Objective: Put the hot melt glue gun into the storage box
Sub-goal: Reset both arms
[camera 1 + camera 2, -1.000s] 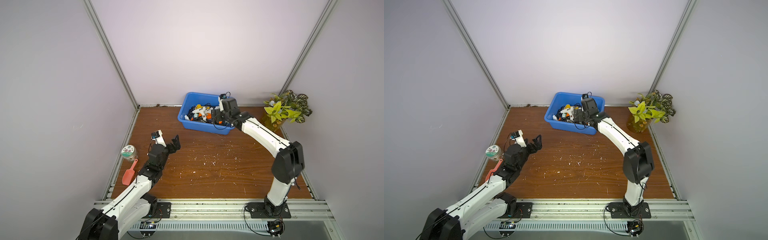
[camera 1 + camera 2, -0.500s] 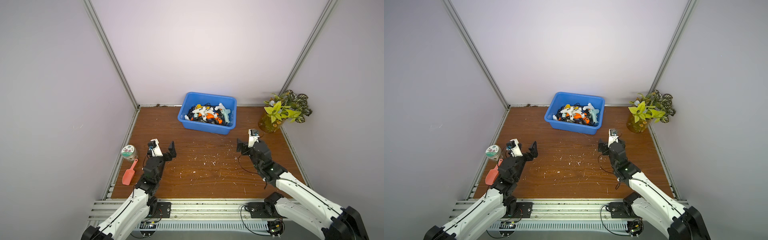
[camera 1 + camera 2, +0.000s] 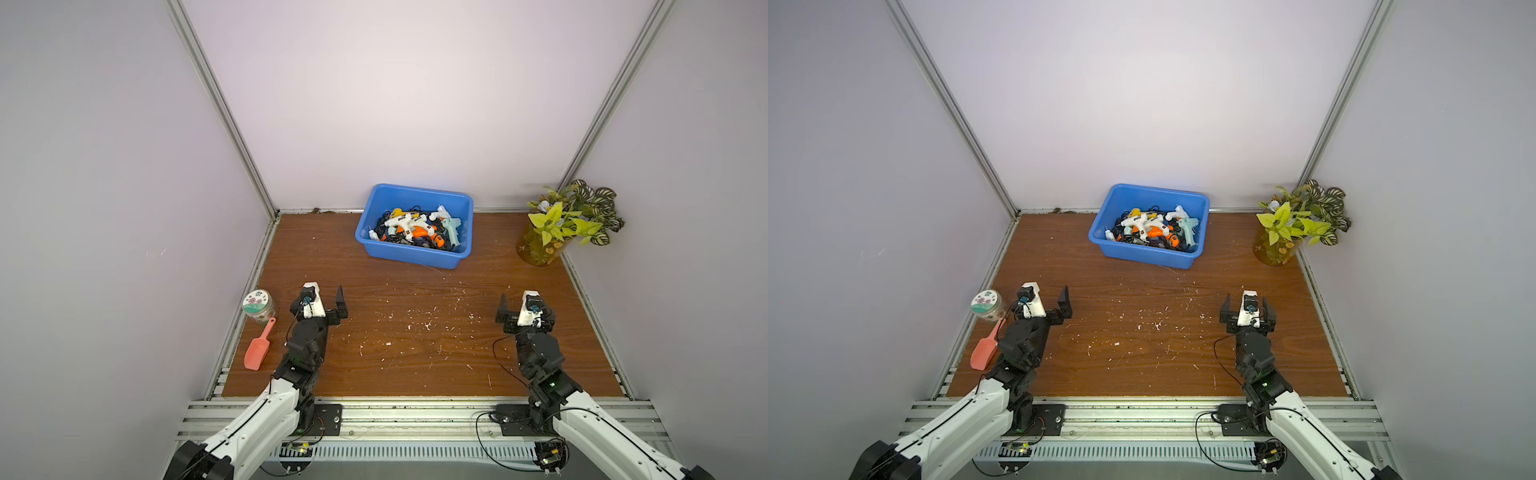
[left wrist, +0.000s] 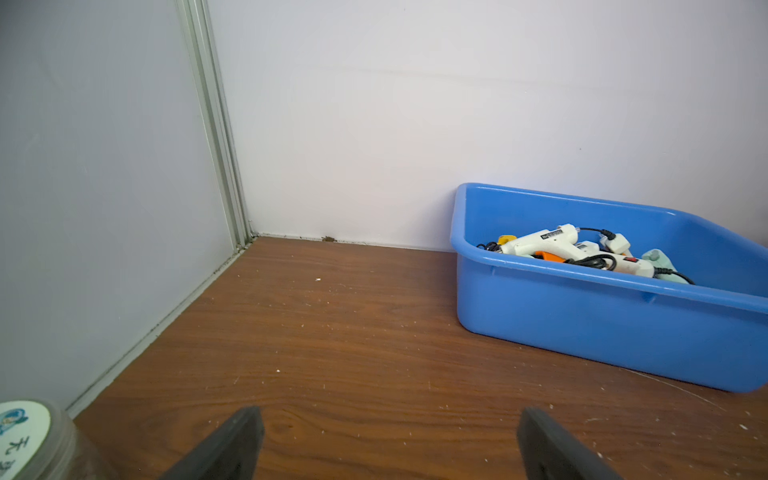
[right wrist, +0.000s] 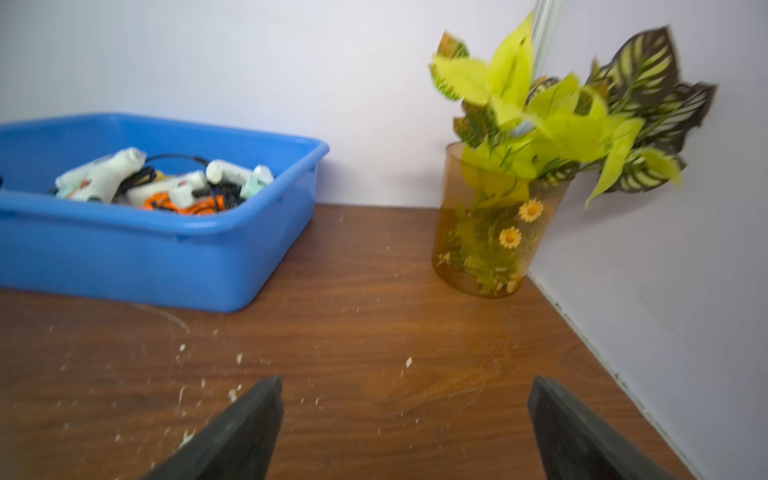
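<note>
- My left claw (image 4: 388, 424) and right claw (image 5: 405, 386), two in all, gape wide and empty, well apart from the storage box (image 3: 409, 258).
- One storage box holds the glue guns (image 3: 405, 222), tangled beyond counting.

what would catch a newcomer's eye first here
The blue box at the back wall, heaped with glue guns, stands out most. A leafy plant in an amber vase fills the back right corner. The left gripper and right gripper hang open and empty over the flecked table's front.
</note>
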Controlling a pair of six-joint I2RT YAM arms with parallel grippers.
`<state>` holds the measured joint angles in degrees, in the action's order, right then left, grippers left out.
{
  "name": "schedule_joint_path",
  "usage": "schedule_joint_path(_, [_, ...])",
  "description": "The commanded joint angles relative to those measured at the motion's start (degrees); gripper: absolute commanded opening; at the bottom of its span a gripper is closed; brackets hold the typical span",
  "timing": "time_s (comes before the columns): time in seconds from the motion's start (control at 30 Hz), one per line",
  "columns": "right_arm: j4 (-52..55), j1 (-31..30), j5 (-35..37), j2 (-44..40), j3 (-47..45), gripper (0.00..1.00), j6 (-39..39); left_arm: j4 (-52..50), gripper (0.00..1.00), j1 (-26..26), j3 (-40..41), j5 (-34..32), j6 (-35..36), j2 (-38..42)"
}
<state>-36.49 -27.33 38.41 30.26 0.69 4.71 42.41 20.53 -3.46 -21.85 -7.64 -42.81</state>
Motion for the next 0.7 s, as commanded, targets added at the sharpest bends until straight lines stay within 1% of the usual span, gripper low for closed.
schedule_joint_path(0.0, [-9.19,3.08,1.36,0.16,-2.66,0.99,2.14,8.01,1.0,-0.35,-0.01,-3.04,5.96,-3.06])
schedule_joint_path(0.07, [-10.24,5.3,0.35,1.18,-3.01,0.99,1.6,11.07,1.0,-0.8,0.03,-3.72,8.02,-6.02])
schedule_joint_path(0.13, [-12.79,7.09,-0.26,2.73,-3.84,0.99,0.92,13.23,1.0,-2.69,-0.19,-2.55,8.63,-9.31])
schedule_joint_path(0.27, [-18.33,10.29,-2.86,8.1,-4.21,0.99,0.52,17.43,1.0,-10.51,-0.35,5.88,4.73,-16.17])
schedule_joint_path(0.3, [-19.33,11.14,-3.61,9.85,-3.84,1.0,0.48,19.14,1.0,-12.05,-0.31,7.73,4.03,-17.82])
schedule_joint_path(0.37, [-20.51,12.43,-5.08,13.6,-2.88,0.99,0.56,22.42,1.0,-13.94,-0.15,9.43,3.52,-20.94])
schedule_joint_path(0.47, [-23.87,14.27,-7.57,19.0,-1.97,0.99,0.56,26.0,1.0,-14.51,-0.89,9.96,4.14,-25.57])
schedule_joint_path(0.67, [-31.99,17.95,-13.66,28.44,-1.1,0.99,0.41,27.76,1.0,-14.48,-3.52,9.1,6.37,-32.28])
